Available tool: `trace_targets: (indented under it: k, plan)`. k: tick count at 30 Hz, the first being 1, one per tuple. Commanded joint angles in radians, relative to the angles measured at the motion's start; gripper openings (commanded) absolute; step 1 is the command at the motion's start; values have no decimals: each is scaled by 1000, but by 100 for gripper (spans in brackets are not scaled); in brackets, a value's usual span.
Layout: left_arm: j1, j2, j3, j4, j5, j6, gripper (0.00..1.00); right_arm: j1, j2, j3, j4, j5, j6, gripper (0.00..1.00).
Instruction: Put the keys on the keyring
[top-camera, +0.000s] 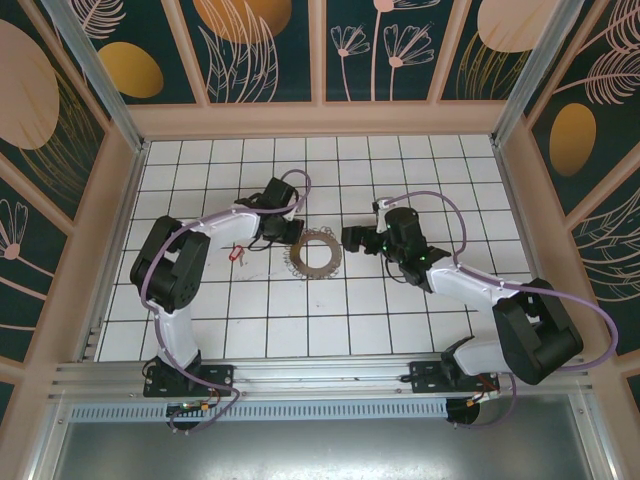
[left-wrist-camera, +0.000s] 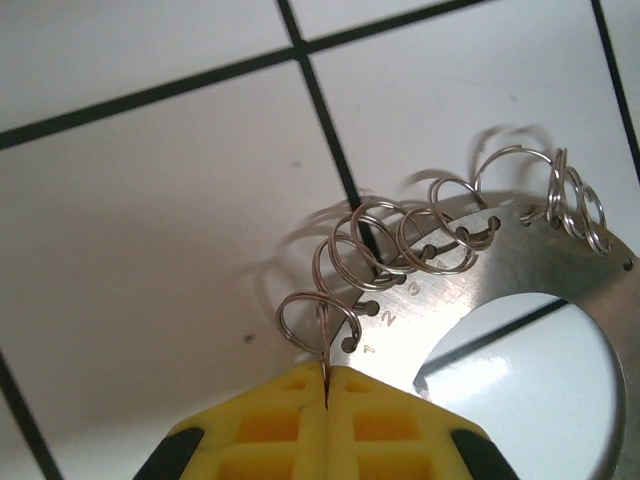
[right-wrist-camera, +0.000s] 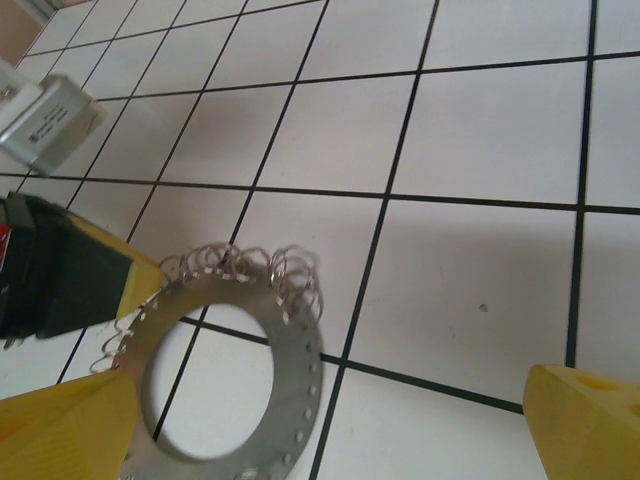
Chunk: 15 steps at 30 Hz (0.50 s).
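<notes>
Walls (top-camera: 265, 50) of dark panels painted with pale flowers box in the white tiled table (top-camera: 330, 325), and everything I can see sits inside that pen. Two arms reach in from the near edge, the left arm (top-camera: 175, 265) bending toward the middle and the right arm (top-camera: 470, 285) coming across from the other side. Between them, lying flat on the tiles near the centre, is the keyring (top-camera: 316, 254), a grey metal disc with a big hole and a fringe of small wire loops (left-wrist-camera: 400, 240) threaded through holes along its rim. The left hand (left-wrist-camera: 327, 375) is down at the disc's edge, its yellow fingers (left-wrist-camera: 270, 420) pressed tight together with one of those loops pinched between them, beside the stamped numerals. The right hand (right-wrist-camera: 330, 400) hangs just beside the opposite side of the ring, spread wide, holding nothing. The keys (top-camera: 237, 253), one tiny red piece, lie on the table left of the keyring and clear of it, close by the left forearm, which passes behind them.
</notes>
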Motion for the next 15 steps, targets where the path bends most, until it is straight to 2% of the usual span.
trace_targets:
  k: [1,5,11,15]
  plan:
    - [-3,-43,-7,-26,19,49,9,-17,-15,-15,31,-6,23,99]
    - [-4,-67,-10,-35,2,22,26,-18,-22,-21,25,-2,30,99]
    - [1,-147,-52,-67,-68,-38,39,-17,-27,-30,25,-2,36,99]
    - [45,-243,-126,-66,-94,-91,44,-17,-27,-31,27,-10,37,99]
